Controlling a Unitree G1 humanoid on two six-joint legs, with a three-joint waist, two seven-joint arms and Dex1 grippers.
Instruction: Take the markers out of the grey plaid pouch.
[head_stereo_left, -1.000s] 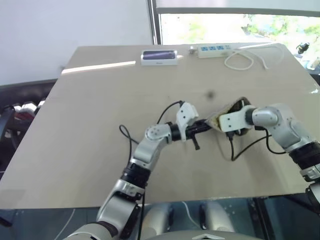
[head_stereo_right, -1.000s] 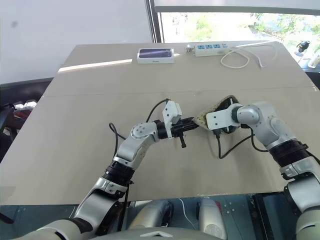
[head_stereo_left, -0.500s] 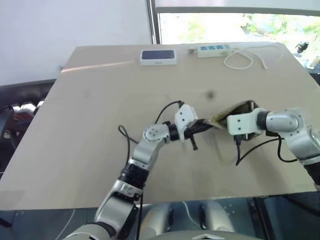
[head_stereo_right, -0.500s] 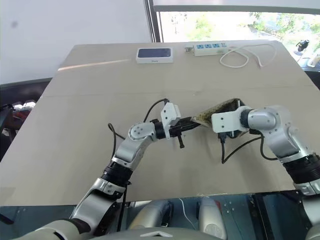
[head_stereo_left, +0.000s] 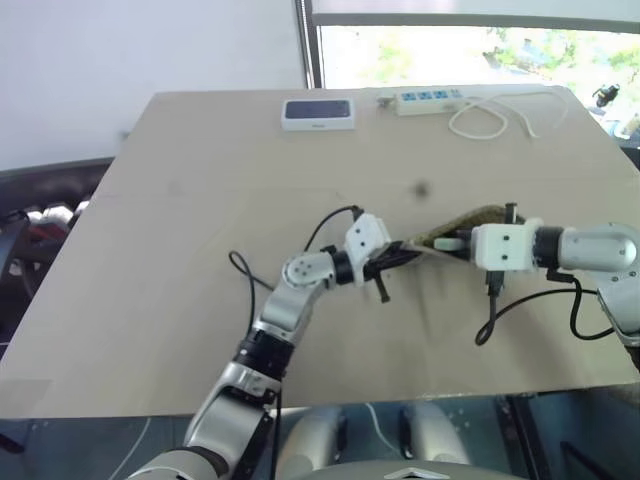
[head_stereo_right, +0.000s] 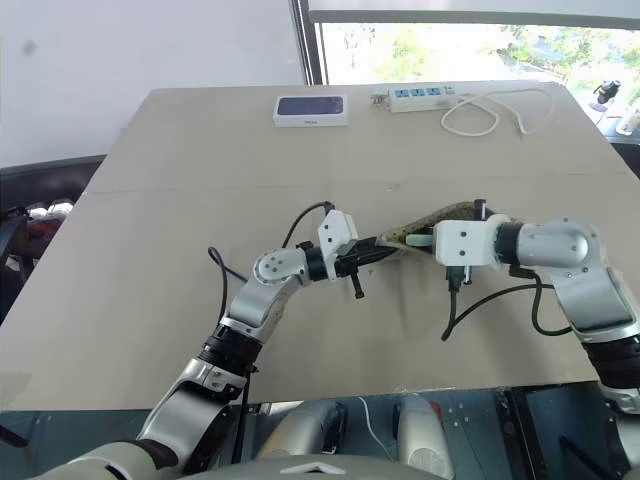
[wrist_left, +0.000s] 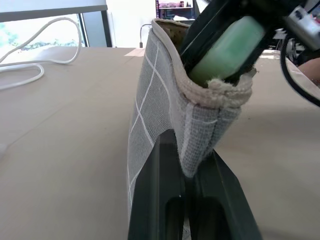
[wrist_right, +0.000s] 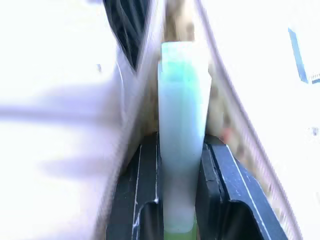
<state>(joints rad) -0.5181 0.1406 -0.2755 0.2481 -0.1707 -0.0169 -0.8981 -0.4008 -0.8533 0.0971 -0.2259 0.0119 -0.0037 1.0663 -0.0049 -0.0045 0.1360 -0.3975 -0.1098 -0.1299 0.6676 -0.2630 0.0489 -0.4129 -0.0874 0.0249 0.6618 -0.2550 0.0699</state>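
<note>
Grey plaid pouch (head_stereo_left: 455, 232) is mid-surface, right of centre, lifted off the surface (head_stereo_left: 200, 230) and stretched between the two claws. Left claw (head_stereo_left: 408, 253) sits at the pouch's left end; right claw (wrist_right: 180, 165) enters from the right at the opening.

Green highlighter (wrist_right: 181, 125) is between the right claw's fingers (wrist_right: 142, 200), its body lying in the yellowish mouth of the pouch. In the left wrist view the highlighter (wrist_left: 227, 50) shows at the pouch opening, above the fabric edge, with the right claw's black fingers beside it.

Counts: one pouch, one highlighter visible. A small reddish spot shows inside the pouch in the right wrist view; can't tell whether that's the second marker. Also on the surface: one white-and-dark-blue box (head_stereo_left: 318, 113) at the far edge, left of one white power strip (head_stereo_left: 430, 99) with its looped white cable (head_stereo_left: 490, 118). Both well apart from the pouch.

Left claw: fingers (wrist_left: 160, 200) pressed together, pinching a fold of the pouch fabric (wrist_left: 200, 130) between them, pouch standing on edge above the fingers.

Right claw: narrowly spread, pinching the green highlighter across its width, fingertips on both sides of it.
</note>
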